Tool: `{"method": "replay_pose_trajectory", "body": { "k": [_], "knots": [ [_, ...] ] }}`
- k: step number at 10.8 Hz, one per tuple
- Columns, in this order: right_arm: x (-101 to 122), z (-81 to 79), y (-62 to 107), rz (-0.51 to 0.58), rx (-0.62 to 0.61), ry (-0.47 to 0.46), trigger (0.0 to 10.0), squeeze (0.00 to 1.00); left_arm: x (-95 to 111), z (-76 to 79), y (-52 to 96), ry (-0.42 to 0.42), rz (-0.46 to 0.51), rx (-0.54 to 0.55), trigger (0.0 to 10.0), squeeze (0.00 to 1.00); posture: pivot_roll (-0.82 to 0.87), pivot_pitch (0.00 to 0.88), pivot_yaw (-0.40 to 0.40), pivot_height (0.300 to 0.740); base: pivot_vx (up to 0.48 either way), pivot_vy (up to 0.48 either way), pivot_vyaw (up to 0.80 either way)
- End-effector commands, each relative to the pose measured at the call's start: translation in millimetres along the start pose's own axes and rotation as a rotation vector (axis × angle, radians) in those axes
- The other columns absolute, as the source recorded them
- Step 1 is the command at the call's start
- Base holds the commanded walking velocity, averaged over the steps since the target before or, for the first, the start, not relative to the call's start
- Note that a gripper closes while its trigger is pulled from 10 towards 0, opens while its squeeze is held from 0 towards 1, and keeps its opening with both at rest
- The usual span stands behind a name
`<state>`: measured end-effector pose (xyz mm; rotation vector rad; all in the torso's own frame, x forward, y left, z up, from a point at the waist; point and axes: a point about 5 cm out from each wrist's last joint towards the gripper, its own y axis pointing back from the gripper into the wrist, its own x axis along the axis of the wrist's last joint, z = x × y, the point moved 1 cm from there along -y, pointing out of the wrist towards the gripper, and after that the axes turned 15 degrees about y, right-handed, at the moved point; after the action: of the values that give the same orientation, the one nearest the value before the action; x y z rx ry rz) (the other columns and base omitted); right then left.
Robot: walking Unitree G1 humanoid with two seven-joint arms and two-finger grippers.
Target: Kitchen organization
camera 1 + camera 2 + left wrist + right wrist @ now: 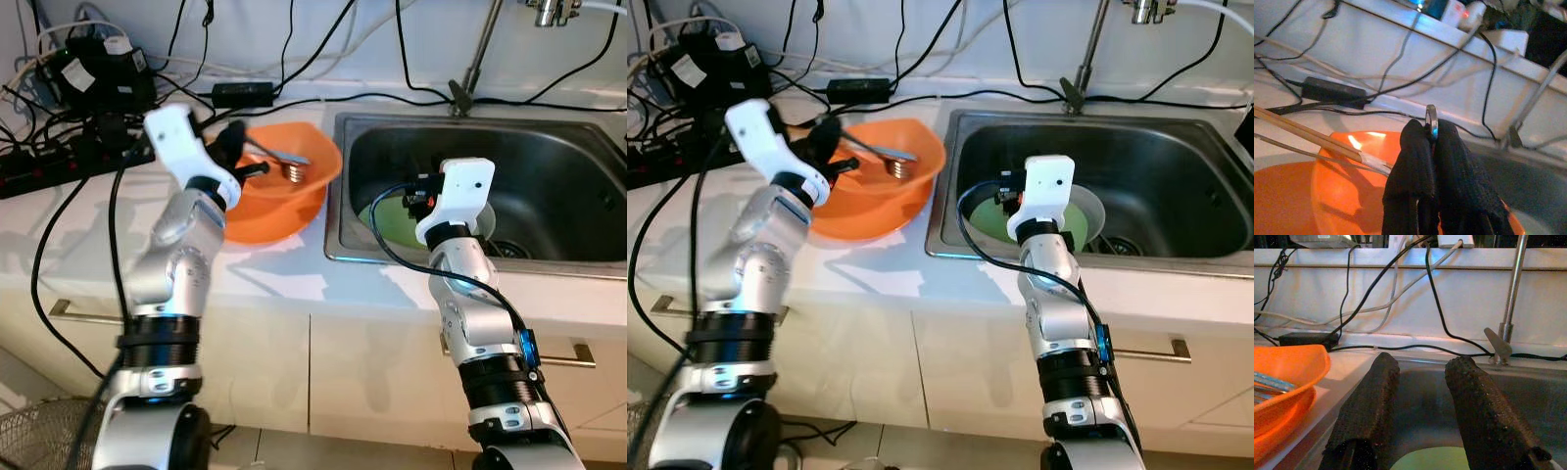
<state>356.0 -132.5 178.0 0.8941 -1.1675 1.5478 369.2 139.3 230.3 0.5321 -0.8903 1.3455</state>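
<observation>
Closest to the lens: two silver arms rising from below, cabinet fronts beneath a white desk [284, 269].

Left claw [1431, 128] pinched closed on a thin silver utensil handle [1430, 117], held edge-on above an orange bowl [284, 201]. Bowl sitting on the desk just beside the steel sink [588, 147], holding a metal utensil [284, 157] and, seen from the left wrist, a pair of chopsticks [1308, 134]. Exact kind of utensil in the grip not discernible; only its narrow end visible.

Right claw [1422, 396] spread wide open, gripping nothing, poised over the sink's near left part. Below it, a green plate [1083, 220] lying in the basin beside the drain. Faucet stem [475, 54] standing at the sink's back rim.

Behind the bowl, a tangle of black cables [245, 93] and a power strip [59, 162] along the wall, close to the sink.

Likely step: dropping the held utensil into the bowl while the right arm readies for the plate.

Possible trouble:
- Thin handle twisting or slipping from a narrow pinch, clattering onto the desk.
- Bowl tipping or sliding if pressed at its rim.
- Left arm snagging a cable while withdrawing.
- Wet plate slipping from the right grip.
</observation>
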Motion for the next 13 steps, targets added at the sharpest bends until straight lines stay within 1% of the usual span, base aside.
{"method": "replay_pose_trajectory", "body": {
  "k": [1,2,3,4,5,6,7,8,9,10,11,12,13],
  "knots": [
    [6.5,-1.4,-4.9,0.019,0.011,-0.005,10.0,0.0,-0.8,-0.3,2.8,-0.044,-0.043,0.0,10.0,0.0,0.06,0.0,0.041,0.74,0.0,0.0,0.0],
    [6.2,-1.9,-5.0,0.018,0.015,-0.005,10.0,0.0,5.5,-6.1,4.0,-0.08,-0.048,0.046,10.0,0.0,0.07,0.0,0.039,0.74,0.0,0.0,0.0],
    [5.9,-2.4,-4.9,0.016,0.018,-0.005,10.0,0.0,11.7,-13.5,6.4,-0.162,-0.057,0.097,10.0,0.0,0.07,0.0,0.039,0.74,0.0,0.0,0.0],
    [5.8,-2.5,-4.8,0.016,0.019,-0.005,10.0,0.0,17.3,-20.8,9.2,-0.262,-0.068,0.147,10.0,0.0,0.07,0.0,0.038,0.74,0.0,0.0,0.0],
    [5.6,-2.9,-4.7,0.015,0.021,-0.006,10.0,0.0,22.3,-25.6,12.3,-0.346,-0.084,0.181,10.0,0.0,0.07,0.0,0.037,0.74,0.0,0.0,0.0],
    [5.6,-3.8,-4.7,0.015,0.023,-0.007,10.0,0.0,32.4,-30.8,16.3,-0.427,-0.085,0.228,10.0,0.0,0.08,0.0,0.037,0.74,0.0,0.0,0.0],
    [5.5,-4.2,-4.7,0.014,0.025,-0.008,10.0,0.0,37.9,-31.8,17.1,-0.44,-0.076,0.242,10.0,0.0,0.08,0.0,0.036,0.74,0.0,0.0,0.0],
    [5.1,-5.6,-4.8,0.012,0.029,-0.011,10.0,0.0,51.8,-28.9,18.4,-0.449,-0.06,0.23,10.0,0.0,0.08,0.0,0.036,0.74,0.0,0.0,0.0],
    [5.0,-6.8,-4.8,0.011,0.032,-0.013,10.0,0.0,57.1,-26.5,18.0,-0.472,-0.056,0.205,10.0,0.0,0.08,0.0,0.038,0.74,0.0,0.0,0.0],
    [4.7,-7.6,-5.0,0.009,0.033,-0.015,10.0,0.0,60.4,-18.2,18.2,-0.501,-0.055,0.167,10.0,0.0,0.08,0.0,0.04,0.74,0.0,0.0,0.0],
    [4.6,-7.8,-5.1,0.009,0.033,-0.015,10.0,0.0,61.1,-14.0,18.4,-0.507,-0.056,0.147,10.0,0.0,0.08,0.0,0.041,0.74,0.0,0.0,0.0],
    [3.8,-6.6,-5.0,0.007,0.031,-0.014,10.0,0.0,60.4,-6.0,18.4,-0.484,-0.075,0.099,10.0,0.0,0.08,0.0,0.043,0.74,0.0,0.0,0.0],
    [3.5,-5.7,-5.1,0.006,0.029,-0.012,10.0,0.0,60.2,-0.2,17.3,-0.439,-0.093,0.058,10.0,0.0,0.08,0.0,0.044,0.74,0.0,0.0,0.0]
  ]
}}
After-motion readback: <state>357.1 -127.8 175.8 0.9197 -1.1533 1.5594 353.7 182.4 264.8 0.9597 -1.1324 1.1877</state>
